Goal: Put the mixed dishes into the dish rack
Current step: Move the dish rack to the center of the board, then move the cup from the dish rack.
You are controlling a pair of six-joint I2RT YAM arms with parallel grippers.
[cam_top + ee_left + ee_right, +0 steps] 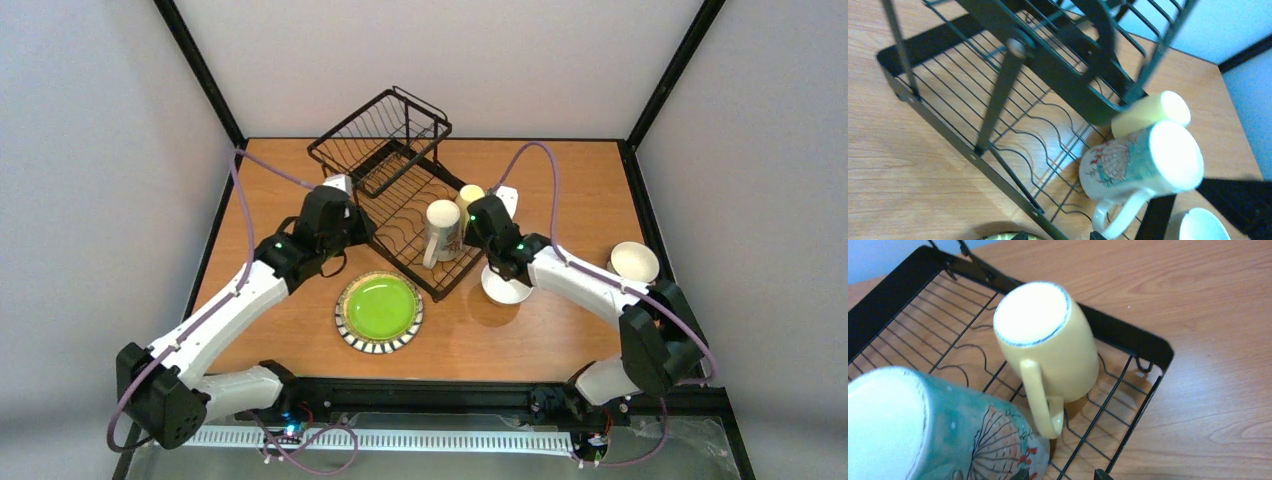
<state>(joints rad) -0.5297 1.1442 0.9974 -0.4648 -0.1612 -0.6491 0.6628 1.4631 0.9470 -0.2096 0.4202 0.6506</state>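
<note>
We've got the dish rack (400,200) sitting mid-table toward the far edge. A cream-yellow mug (1048,350) and a patterned mug (442,230) stand side by side on its flat base. The green plate (380,308) lies on the table (560,330) toward the near edge, and one bowl (634,262) sits by the right edge. The left claw (1057,236) and right claw (1060,474) both gape wide, gripping nothing.

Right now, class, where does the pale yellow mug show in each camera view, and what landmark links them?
Top external: pale yellow mug at centre, on the dish rack's right side.
Left wrist: right of centre, just above the patterned mug.
Right wrist: centre, on the rack wires.
Shared landmark: the patterned mug, beside it in every view.
</note>
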